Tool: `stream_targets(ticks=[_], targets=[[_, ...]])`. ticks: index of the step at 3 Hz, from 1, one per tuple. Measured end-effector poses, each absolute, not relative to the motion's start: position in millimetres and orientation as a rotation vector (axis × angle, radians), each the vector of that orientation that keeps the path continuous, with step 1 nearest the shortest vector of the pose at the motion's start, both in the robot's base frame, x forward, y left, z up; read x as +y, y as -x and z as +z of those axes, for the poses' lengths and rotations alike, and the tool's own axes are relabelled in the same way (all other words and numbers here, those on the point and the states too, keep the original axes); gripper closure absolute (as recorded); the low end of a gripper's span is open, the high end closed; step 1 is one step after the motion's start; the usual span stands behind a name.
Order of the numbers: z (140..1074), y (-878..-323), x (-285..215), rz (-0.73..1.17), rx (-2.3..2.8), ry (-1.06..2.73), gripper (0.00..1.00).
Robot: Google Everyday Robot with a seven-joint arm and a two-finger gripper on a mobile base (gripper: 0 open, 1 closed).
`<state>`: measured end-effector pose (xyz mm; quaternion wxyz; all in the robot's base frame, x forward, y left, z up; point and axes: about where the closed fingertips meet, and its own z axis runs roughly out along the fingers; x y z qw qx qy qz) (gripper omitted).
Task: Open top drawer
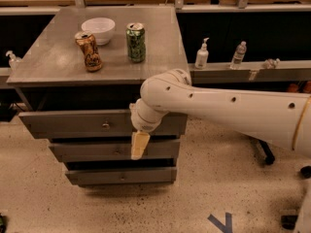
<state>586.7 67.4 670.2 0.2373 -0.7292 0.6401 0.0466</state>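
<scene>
Grey, knobbed top drawer [73, 124]; tool [139, 147] below

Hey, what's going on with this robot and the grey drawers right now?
The robot's arm reaches in from the right to the grey cabinet. Its gripper hangs pointing down in front of the drawer fronts, to the right of and below the top drawer's knob, apart from it. A white bowl, green can and brown can stand on top.

The pincer [139, 145] points down past the top drawer [68, 123] — right of its knob [106, 125], before the middle drawer [87, 150].
</scene>
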Motion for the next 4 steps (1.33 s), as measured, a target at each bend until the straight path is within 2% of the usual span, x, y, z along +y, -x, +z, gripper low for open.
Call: stream_targets(ticks=[2, 3, 4], targets=[[672, -608, 82, 0.089, 1.738, 2.036, 0.0], [668, -624, 87, 0.084, 1.742, 2.06, 0.13], [664, -626, 89, 0.101, 1.745, 2.082, 0.33]])
